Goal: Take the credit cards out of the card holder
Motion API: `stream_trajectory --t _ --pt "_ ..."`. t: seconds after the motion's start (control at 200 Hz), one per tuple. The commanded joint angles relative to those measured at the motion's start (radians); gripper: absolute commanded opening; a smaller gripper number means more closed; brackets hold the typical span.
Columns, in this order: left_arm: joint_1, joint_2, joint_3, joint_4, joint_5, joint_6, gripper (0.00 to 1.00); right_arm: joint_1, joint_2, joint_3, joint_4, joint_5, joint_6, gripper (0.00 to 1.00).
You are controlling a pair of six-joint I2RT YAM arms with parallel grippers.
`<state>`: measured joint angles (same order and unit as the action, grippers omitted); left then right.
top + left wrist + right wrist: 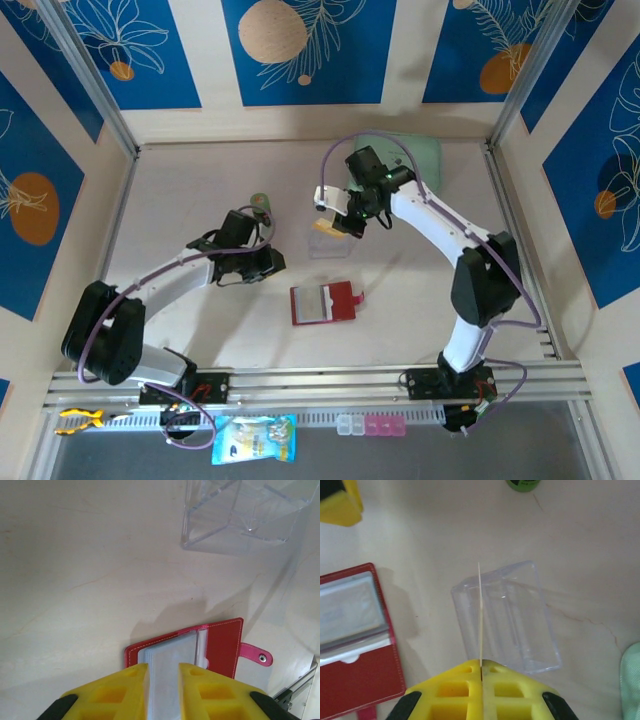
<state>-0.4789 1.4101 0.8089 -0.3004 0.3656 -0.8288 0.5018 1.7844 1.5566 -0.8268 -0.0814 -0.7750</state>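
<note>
The pale desk (200, 180) is the biggest thing here, and two arms reach over it. At the far side, behind the right arm, lies a mint-green case (425, 158).

The red card holder (322, 303) lies open and flat near the middle of the desk, between the two arms. Its grey see-through sleeves face up, and its pink snap tab sticks out to one side.

Just past the card holder sits a clear plastic box (515, 620).

The left claw (163, 667) hangs above the desk, just beside the card holder. Its yellow fingers are spread a little, with nothing between them.

The right claw (481, 666) is pressed together on a thin tan credit card (480, 615). The card stands on its edge over the clear box.

A small green round thing (260, 203) sits on the desk beyond the left claw.
</note>
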Motion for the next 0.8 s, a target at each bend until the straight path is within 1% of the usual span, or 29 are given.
stream_trajectory --t 0.0,0.24,0.42,0.635,0.795 --pt "0.014 -0.017 -0.007 0.017 0.025 -0.022 0.22 -0.014 0.069 0.084 -0.109 -0.041 -0.08 0.0" --pt "0.025 0.039 0.013 0.032 0.051 -0.029 0.21 -0.032 0.182 0.183 -0.204 -0.07 -0.123 0.0" --pt "0.031 0.073 0.044 0.03 0.072 -0.027 0.21 -0.032 0.241 0.216 -0.218 -0.05 -0.15 0.0" --pt "0.034 0.099 0.063 0.024 0.086 -0.024 0.21 -0.028 0.335 0.3 -0.299 -0.034 -0.177 0.0" --pt "0.037 0.104 0.064 0.024 0.09 -0.024 0.21 -0.019 0.369 0.326 -0.337 -0.079 -0.181 0.0"
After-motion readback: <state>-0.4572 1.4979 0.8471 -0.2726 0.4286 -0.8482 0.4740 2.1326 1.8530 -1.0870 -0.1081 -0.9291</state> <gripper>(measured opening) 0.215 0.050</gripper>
